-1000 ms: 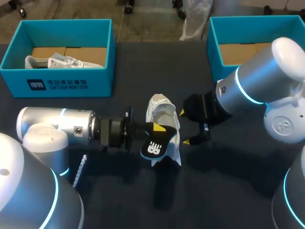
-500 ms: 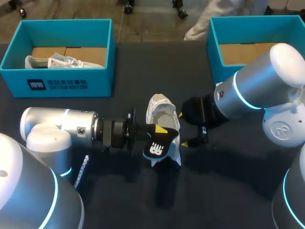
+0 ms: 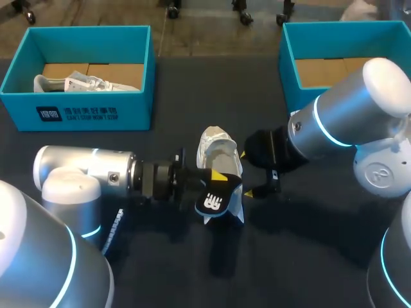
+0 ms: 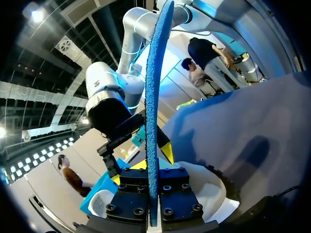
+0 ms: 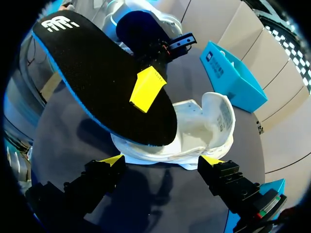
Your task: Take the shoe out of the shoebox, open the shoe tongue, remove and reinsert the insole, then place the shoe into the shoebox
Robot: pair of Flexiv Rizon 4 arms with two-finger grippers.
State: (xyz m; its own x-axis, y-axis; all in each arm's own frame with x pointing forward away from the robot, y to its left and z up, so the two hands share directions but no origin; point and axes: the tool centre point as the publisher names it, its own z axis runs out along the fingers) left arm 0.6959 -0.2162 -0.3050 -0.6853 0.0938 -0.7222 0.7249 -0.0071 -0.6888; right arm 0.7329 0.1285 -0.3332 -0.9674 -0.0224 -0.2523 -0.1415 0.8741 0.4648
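We pinch the pulled-out insole [image 3: 212, 200] between left gripper's [image 3: 215, 183] 2 fingers, shoe [image 5: 204, 131] just ahead of right gripper's [image 5: 162, 160] wide-spread fingers; next, reinsert it.

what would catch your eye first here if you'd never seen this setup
The black insole with its blue edge, clamped in the left arm's jaws at the near end of the white shoe in the middle of the dark table. The right arm's jaws stand open just beside that shoe, holding nothing. At the far left a teal box holds a second white shoe; another teal box sits far right.
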